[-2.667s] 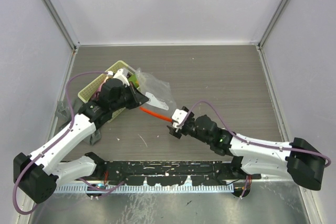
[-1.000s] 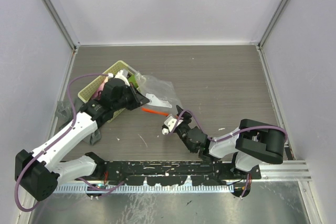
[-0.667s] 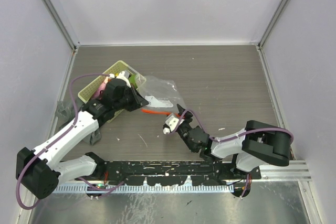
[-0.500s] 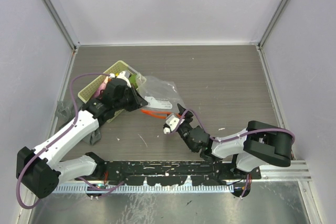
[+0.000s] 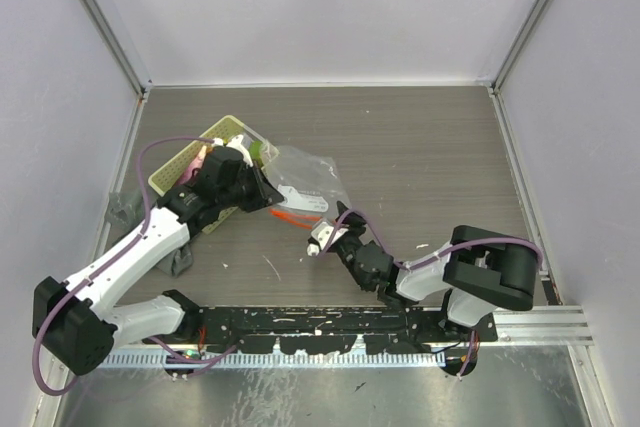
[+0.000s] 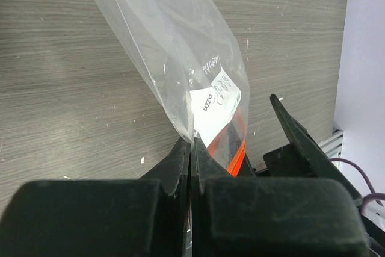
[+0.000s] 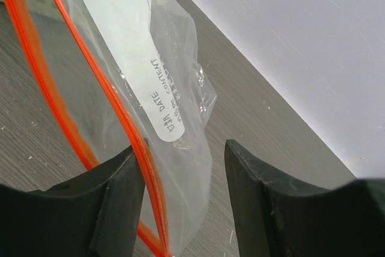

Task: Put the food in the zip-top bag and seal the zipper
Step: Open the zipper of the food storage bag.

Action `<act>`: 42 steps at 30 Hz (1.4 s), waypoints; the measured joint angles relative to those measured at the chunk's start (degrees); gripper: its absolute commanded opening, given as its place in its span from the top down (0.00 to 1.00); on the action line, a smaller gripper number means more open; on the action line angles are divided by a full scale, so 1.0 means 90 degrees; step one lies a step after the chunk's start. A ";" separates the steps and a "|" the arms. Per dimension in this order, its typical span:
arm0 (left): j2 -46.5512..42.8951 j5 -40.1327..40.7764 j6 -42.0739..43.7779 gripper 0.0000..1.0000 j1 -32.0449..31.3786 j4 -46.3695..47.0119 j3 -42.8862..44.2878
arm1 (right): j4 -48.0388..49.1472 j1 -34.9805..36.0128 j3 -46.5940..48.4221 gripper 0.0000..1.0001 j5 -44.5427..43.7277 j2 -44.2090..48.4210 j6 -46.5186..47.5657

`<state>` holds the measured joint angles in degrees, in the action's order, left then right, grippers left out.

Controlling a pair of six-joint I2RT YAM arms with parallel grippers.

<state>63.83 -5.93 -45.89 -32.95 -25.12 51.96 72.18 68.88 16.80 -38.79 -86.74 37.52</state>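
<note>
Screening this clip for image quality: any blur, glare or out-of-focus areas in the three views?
Top external: evenly lit, sharp, no glare. Left wrist: the left fingers are dark and soft near the lens; the zip-top bag shows slight sheen. Right wrist: the right fingers blur, while the zipper and white label read clearly.

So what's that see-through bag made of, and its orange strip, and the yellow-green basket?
The zip-top bag looks like thin clear plastic film: glossy, creased, the table showing through. Its zipper seems a firmer red-orange plastic strip. The basket looks like moulded yellow-green plastic mesh, though too small to be sure.
</note>
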 measured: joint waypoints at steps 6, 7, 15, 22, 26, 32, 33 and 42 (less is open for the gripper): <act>0.0107 -0.0177 -0.0005 1.00 0.0000 0.0000 0.0000 | 0.0522 -0.0012 0.0000 0.63 -0.0070 -0.0515 0.0155; 0.0109 -0.0182 -0.0005 1.00 0.0000 0.0000 0.0000 | 0.0593 -0.0012 0.0000 0.68 -0.0085 -0.0539 0.0185; 0.0097 -0.0126 0.0002 0.75 0.0000 0.0000 0.0034 | 0.0474 -0.0012 0.0015 0.99 -0.0138 -0.0291 0.0182; -0.0223 0.0194 0.0058 0.45 0.0000 -0.0017 0.0034 | -0.0838 -0.0029 0.0440 0.99 -0.0206 0.0566 -0.0245; -0.0695 0.0559 0.0087 0.30 0.0000 -0.0092 0.0036 | -0.1894 -0.0032 0.0899 0.99 -0.0423 0.0906 -0.0690; -0.1588 0.1171 0.0153 0.02 0.0000 -0.0163 0.0017 | -0.4017 -0.0032 0.1877 0.99 -0.0743 0.1188 -0.1656; -0.1739 0.1246 0.0185 0.01 0.0000 -0.0151 -0.0017 | -0.4354 -0.0032 0.2035 0.99 -0.0765 0.1224 -0.1821; -0.2514 0.1285 0.0270 0.02 0.0000 0.0202 -0.0651 | -0.7524 -0.0036 0.3444 1.00 -0.1224 0.1467 -0.3667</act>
<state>41.21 5.63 -43.46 -32.95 -23.31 46.11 4.47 68.55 47.79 -49.80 -73.54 4.51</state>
